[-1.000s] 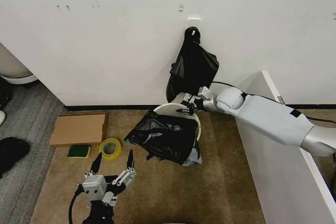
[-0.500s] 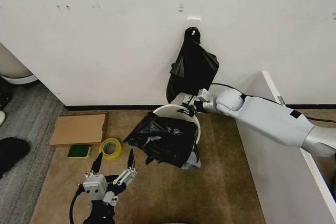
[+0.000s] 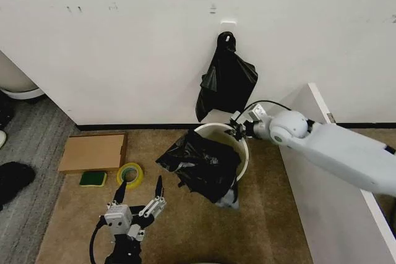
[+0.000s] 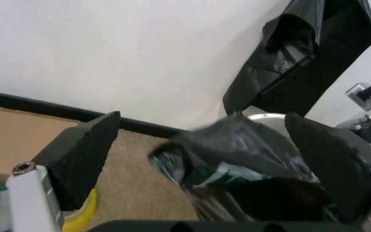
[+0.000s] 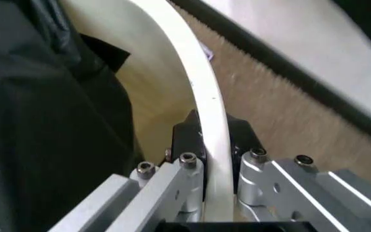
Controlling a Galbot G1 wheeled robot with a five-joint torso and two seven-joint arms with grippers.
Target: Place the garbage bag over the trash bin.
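The trash bin (image 3: pixel 243 153) stands on the carpet near the wall, its cream-white rim showing at the back and right. The garbage bag (image 3: pixel 201 166), crinkled and glossy black, hangs over the bin's front and left side and spills toward the floor. My right gripper (image 3: pixel 238 130) is shut on the bin's back rim; in the right wrist view its fingers (image 5: pixel 189 166) clamp the white rim (image 5: pixel 202 96), with the bag (image 5: pixel 37 121) beside it. My left gripper (image 3: pixel 140 195) hovers open high at the front left, apart from the bag (image 4: pixel 237 150).
A smaller black bag bundle (image 3: pixel 228 78) hangs from a wall hook just behind the bin. A yellow tape roll (image 3: pixel 130 173), a green sponge (image 3: pixel 93 178) and flat cardboard (image 3: pixel 93 151) lie on the left. A white panel (image 3: pixel 322 171) borders the right.
My right gripper has moved to the right with the bin's rim in it, and bin and bag shifted right. The left gripper has shifted slightly to the right.
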